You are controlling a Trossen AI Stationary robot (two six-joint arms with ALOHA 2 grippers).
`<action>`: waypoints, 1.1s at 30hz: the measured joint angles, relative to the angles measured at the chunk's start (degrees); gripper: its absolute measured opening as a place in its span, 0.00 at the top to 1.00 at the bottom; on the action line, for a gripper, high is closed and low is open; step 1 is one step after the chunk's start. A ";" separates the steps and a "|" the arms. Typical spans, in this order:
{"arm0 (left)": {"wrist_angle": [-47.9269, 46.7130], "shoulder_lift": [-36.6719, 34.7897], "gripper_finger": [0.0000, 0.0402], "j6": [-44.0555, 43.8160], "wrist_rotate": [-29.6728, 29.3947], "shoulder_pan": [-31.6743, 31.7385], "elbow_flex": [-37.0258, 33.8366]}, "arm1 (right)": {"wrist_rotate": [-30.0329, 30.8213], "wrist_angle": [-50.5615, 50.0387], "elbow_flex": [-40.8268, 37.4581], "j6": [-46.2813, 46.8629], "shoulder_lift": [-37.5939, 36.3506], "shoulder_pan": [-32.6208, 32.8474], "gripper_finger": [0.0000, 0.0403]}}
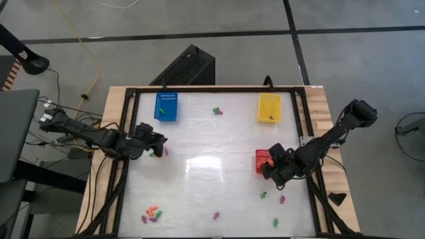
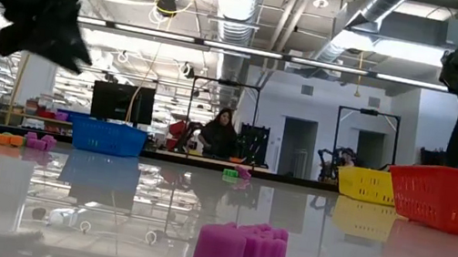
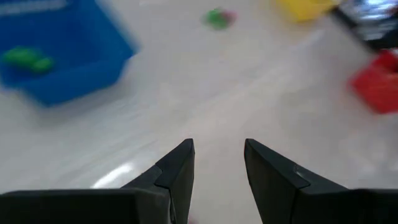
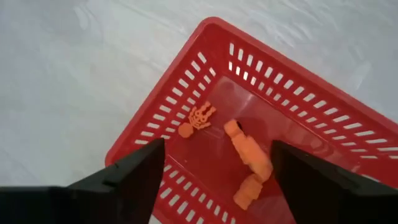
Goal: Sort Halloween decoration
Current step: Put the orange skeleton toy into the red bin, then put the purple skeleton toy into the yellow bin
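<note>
over the red perforated plastic basket (image 4: 261,118) on the right side of the table, the right gripper (image 4: 217,163) hung with its jaws spread wide and nothing between them. down in that basket lay a little orange skeleton figure (image 4: 198,119) and a couple of chunky orange pieces (image 4: 249,160), so my guess is it was parked there because orange goes in red and it wanted the drop to land inside the walls, not on the glossy white tabletop (image 1: 212,192).

the left gripper (image 1: 154,145) sat out past the blue perforated plastic basket (image 1: 166,106), low over the table, right by a green piece and a purple piece (image 1: 165,152). its jaws stood partly apart, and the wrist view showed only bare table in the gap, so nothing held. looked to me like it was lining up for a pick.

the sorting logic seemed to be one colour per basket: some green pieces (image 3: 25,58) were already in the blue one, and the yellow perforated plastic basket (image 1: 269,107) at the far edge had a tiny dark thing in it that i couldn't make out.

plenty of halloween bits were unsorted: a mixed cluster (image 1: 152,214) at the near left, strays (image 1: 279,198) below the red basket, a pair (image 1: 217,111) between blue and yellow, and a purple one (image 2: 242,250) right in front of the low camera. early-to-mid job, i'd say.
</note>
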 joint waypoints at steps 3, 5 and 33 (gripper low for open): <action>-6.28 0.59 0.67 -8.02 0.02 0.01 0.00 | 0.04 0.51 0.00 0.23 0.00 0.00 0.18; -6.66 1.57 0.65 -11.86 0.78 0.03 0.00 | 0.06 1.06 0.04 0.13 0.00 0.00 0.19; 8.49 35.29 0.57 -30.13 17.40 5.59 0.48 | 16.98 0.36 3.54 -17.11 -27.75 -0.15 0.24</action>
